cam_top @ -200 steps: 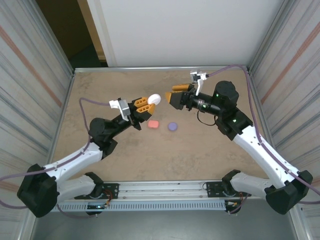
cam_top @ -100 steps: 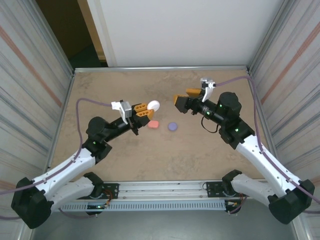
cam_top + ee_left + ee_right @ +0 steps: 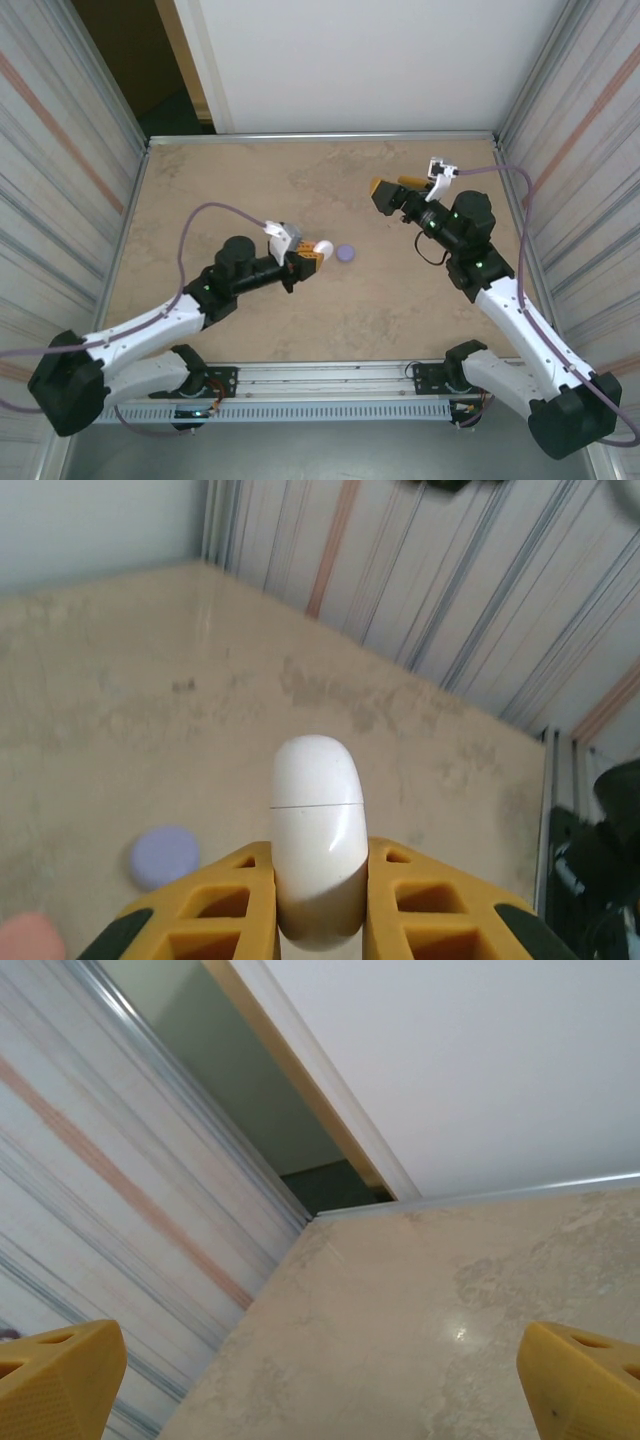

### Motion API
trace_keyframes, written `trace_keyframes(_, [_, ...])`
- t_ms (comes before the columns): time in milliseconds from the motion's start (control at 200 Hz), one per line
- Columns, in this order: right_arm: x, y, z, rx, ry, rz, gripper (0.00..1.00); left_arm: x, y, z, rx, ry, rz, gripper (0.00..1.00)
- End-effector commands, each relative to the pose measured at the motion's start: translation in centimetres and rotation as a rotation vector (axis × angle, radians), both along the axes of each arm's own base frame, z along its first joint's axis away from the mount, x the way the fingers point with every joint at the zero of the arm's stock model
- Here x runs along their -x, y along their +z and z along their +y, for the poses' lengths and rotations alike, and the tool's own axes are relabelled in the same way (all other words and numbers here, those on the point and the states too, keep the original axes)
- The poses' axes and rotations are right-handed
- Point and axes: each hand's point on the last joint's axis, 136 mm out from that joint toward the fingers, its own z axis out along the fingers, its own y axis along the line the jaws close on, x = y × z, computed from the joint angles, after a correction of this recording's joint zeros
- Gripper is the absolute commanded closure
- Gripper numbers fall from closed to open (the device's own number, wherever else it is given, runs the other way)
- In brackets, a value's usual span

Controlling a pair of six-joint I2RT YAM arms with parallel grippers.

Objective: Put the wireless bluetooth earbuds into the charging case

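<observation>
Your left hand (image 3: 306, 261) is bringing the white case (image 3: 322, 247), clamped with its long axis pointing forward, just beside the purple case (image 3: 346, 253). Your right hand (image 3: 392, 188) is retreating well beyond the purple case, gaping wide and empty.

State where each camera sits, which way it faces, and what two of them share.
Top external: above, behind the bases, looking down at the table; both arms, left tool, right tool.
Left wrist: on the left arm, facing the far right corner; its fingers grip the white case.
Right wrist: on the right arm, facing the far left corner; its fingertips wide apart.
Shared: top and left wrist both show the purple case.
</observation>
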Motion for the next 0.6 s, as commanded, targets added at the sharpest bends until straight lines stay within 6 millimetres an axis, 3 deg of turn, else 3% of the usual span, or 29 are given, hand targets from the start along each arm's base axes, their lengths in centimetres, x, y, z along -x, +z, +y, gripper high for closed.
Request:
trace_keyframes(0, [0.4, 0.9, -1.2, 0.016, -0.053, -0.031, 0.01, -0.1, -2.2, -0.9, -0.058, 0.005, 0.070, 1.00])
trace_keyframes(306, [0.7, 0.4, -2.3, 0.084, -0.105, -0.030, 0.01, -0.2, -8.0, -1.3, -0.182, 0.039, 0.281, 1.00])
trace_keyframes(596, [0.6, 0.0, -2.4, 0.109, -0.109, -0.018, 0.01, 0.0, -11.4, -1.3, -0.278, 0.065, 0.451, 1.00])
